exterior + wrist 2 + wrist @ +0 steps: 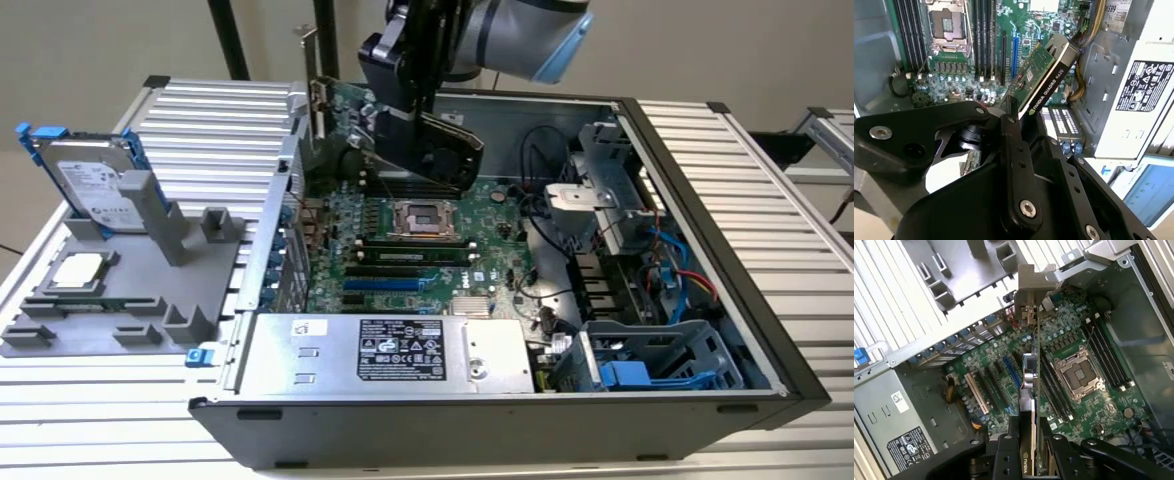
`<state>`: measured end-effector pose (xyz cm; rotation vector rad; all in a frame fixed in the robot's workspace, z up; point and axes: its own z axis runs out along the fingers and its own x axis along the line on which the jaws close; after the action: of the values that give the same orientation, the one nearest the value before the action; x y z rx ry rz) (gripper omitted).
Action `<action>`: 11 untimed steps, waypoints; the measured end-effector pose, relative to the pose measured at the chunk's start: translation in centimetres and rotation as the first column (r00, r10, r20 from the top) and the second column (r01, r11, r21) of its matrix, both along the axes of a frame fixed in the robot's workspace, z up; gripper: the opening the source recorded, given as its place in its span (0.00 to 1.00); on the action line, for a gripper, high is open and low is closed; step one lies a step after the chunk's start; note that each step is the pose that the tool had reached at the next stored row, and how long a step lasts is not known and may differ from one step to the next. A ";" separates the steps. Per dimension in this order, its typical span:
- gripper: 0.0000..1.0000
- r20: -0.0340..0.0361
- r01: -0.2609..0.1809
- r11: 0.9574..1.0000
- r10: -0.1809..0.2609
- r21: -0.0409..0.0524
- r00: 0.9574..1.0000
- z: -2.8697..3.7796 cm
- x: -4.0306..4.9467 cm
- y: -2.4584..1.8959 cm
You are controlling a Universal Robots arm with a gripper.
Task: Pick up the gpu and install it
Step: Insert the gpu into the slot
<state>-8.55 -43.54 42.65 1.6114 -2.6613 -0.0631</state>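
Hanging inside an open computer case (467, 425), the gpu (350, 105) is being carried upright by the robot's end effector (404, 130). The case is lying on its side on a ribbed metal bench (747, 170). The card is hovering above the motherboard (501, 215), toward the case's far corner on the exterior view's left, and is not touching the board beneath it.

In the first wrist view the gpu (1030, 375) is showing edge-on. Its silver end bracket (1026, 290) is pointing toward the case's slotted rear wall, and its lower edge is running at an angle to the expansion slots (1012, 372) beside the processor socket (1076, 372). It is not sitting exactly over one slot.

The end effector (1029, 450) is clamping the card from both faces, its black fingers (1004, 460) pressing board and cooler between them.

Judging by its look, the card is light and stiff but fragile, being a thin circuit board with exposed parts. Gripping across the flat faces, well away from the connector edge and bracket, is looking sensible.

A hard drive (94, 185) is standing in a gray fixture (134, 310) at the bench's edge on the exterior view's left.
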 end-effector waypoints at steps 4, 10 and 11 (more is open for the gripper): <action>0.00 0.000 -0.067 0.998 0.067 0.000 0.998 0.00 0.00 0.00; 0.00 0.000 -0.168 0.986 0.168 0.000 0.986 0.00 0.00 0.00; 0.00 0.000 -0.184 0.983 0.184 0.000 0.983 0.00 0.00 0.00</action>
<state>-8.55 -43.54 42.65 1.8487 -2.4978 -0.0585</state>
